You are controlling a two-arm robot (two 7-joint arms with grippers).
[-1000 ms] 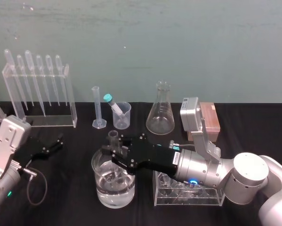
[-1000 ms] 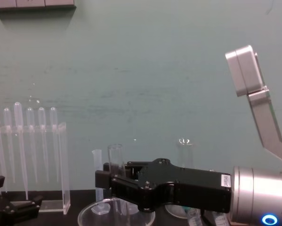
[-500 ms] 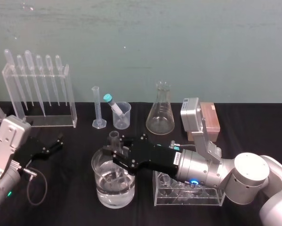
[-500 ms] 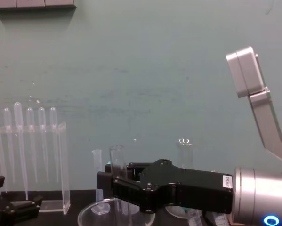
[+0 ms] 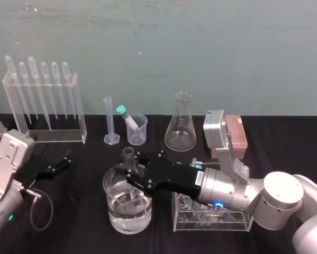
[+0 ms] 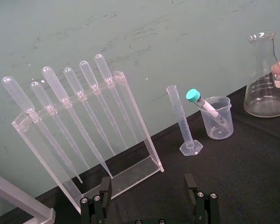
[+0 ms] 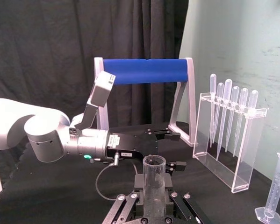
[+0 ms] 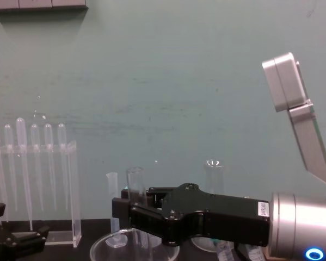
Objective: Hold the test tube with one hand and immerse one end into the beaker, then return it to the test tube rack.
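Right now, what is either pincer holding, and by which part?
The right pincer is shut on the test tube, gripping its upper part just below the open rim. The left pincer is open, holding nothing.

On the black table (image 5: 84,174) we see a clear rack (image 5: 80,114) at ten o'clock. It holds six pipettes (image 5: 44,71) upright, bulbs on top. Near twelve o'clock stands a thin measuring cylinder (image 5: 109,119), and a teal-capped tube (image 5: 127,119) leans just at its three o'clock. At one o'clock we find a cone-shaped flask (image 5: 180,129), with a wooden block (image 5: 236,135) at its three o'clock. A teal wall (image 5: 200,47) rises behind them all.
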